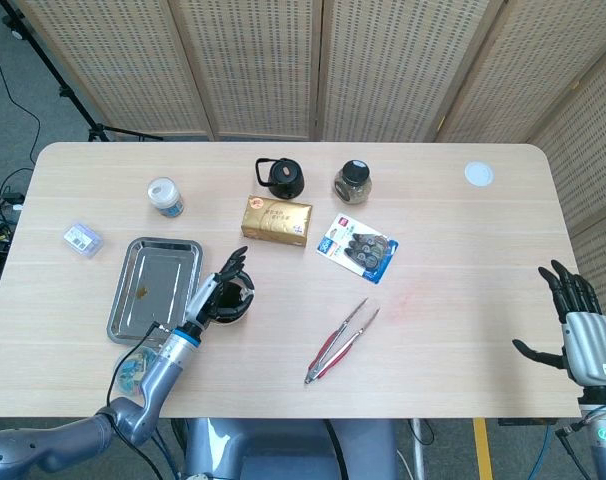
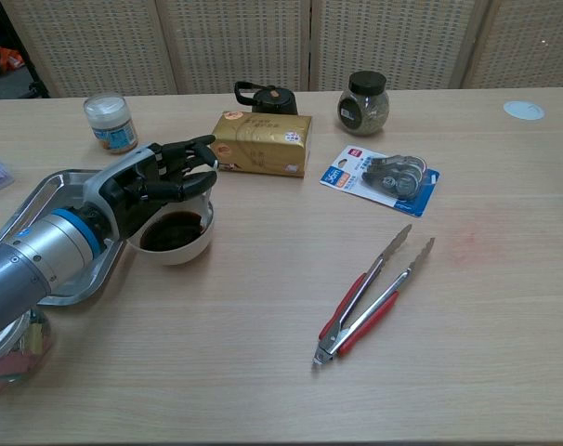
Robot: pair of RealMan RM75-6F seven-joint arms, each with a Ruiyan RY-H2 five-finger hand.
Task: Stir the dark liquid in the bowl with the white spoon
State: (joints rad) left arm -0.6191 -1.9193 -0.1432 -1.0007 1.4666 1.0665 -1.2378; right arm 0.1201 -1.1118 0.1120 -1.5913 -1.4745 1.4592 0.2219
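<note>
Our left hand (image 2: 156, 181) hovers over the bowl (image 2: 175, 243) of dark liquid (image 2: 173, 232), near left beside the tray (image 1: 153, 285); we cannot see the white spoon. Our right hand (image 1: 581, 330) waits spread, empty, far right.

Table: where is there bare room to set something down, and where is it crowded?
The table is bare right of the tongs, up to the right robot hand, and along the front edge. It is crowded on the left, around the bowl, tray, gold box and left robot hand.
</note>
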